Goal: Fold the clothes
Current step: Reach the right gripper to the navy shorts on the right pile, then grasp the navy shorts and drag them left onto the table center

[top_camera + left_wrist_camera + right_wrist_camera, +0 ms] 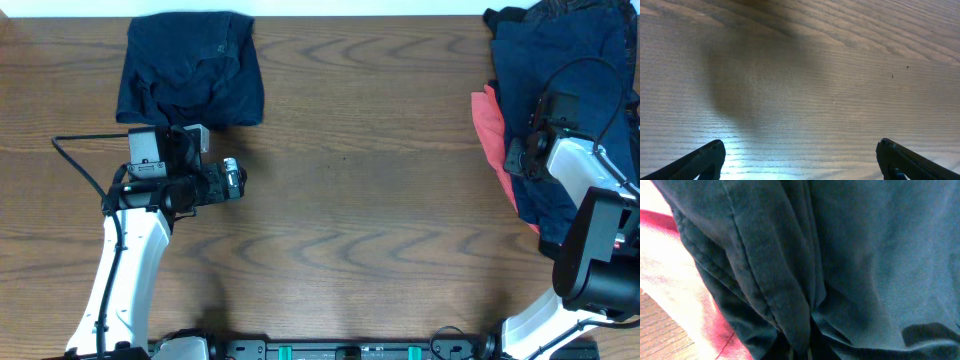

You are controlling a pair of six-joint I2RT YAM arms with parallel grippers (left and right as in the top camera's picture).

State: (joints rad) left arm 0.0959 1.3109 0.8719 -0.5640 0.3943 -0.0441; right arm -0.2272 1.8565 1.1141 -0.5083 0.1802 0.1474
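Two navy shorts (pixel 190 68) (pixel 530 60), one red cloth (pixel 488 125)

Centre of table (pixel 380 200): bare wood, free passage across the middle. Far-left: folded navy shorts (pixel 190 68) occupy the surface. Right edge: heaped navy shorts (pixel 560 70) over red cloth (pixel 487 125) obstruct access. Wood beneath left gripper (pixel 800 162) likewise unobstructed.

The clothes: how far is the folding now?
Done: one navy pair lies folded at far left. In hand: right end effector pinches navy fabric on the right-hand pile. Remaining: that pile, red cloth included, is unfolded; left end effector is open over table.
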